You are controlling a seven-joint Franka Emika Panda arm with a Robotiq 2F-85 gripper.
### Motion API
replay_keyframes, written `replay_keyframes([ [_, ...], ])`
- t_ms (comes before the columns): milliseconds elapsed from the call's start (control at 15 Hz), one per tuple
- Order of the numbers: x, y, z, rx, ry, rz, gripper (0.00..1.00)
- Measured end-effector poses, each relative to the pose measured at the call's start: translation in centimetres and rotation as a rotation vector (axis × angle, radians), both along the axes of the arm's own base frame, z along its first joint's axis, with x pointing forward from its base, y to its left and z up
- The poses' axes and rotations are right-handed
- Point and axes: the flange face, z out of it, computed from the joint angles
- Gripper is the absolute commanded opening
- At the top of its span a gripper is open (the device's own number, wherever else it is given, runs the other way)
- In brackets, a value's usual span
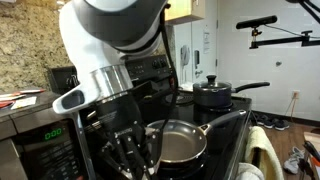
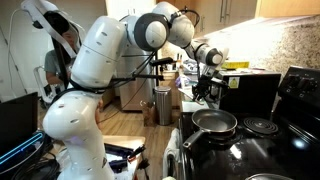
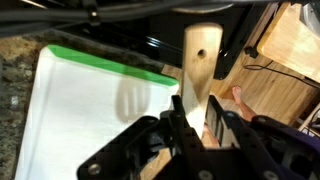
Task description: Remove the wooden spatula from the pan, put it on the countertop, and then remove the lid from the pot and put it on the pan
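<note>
Now your gripper [image 3: 193,122] pinches the wooden spatula [image 3: 201,55] between its fingers. The spatula's long axis runs straight out from them, over the white board [image 3: 80,110] on the countertop [image 3: 12,90], left of the pan [image 1: 182,145]. Lower it flat there.

The spatula [image 3: 200,60] is pale smooth wood, the pan's [image 1: 180,146] inside shiny metal.

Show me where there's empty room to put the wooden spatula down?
The white board under the gripper, which holds the wooden spatula, is bare, between the speckled countertop and the dark stove. The stove is crowded with the pan and the lidded pot.
</note>
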Motion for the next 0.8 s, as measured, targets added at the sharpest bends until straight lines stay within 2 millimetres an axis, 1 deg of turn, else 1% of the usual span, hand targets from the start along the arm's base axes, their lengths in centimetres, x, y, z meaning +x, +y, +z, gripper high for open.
replay_keyframes([
  [67, 0.2, 0.9, -0.5, -0.006, 0.003, -0.001, 0.27],
  [200, 0.6, 2.5, -1.1, 0.006, -0.002, 0.009, 0.27],
  [267, 0.8, 2.9, -1.3, 0.011, -0.003, 0.011, 0.27],
  [333, 0.9, 3.1, -1.3, 0.014, -0.004, 0.011, 0.07],
  [533, 0.8, 3.1, -1.3, 0.006, 0.002, 0.001, 0.07],
  [667, 0.2, 3.1, -1.5, -0.051, 0.033, -0.064, 0.07],
  [800, -0.6, 3.6, -1.6, -0.115, 0.058, -0.132, 0.07],
])
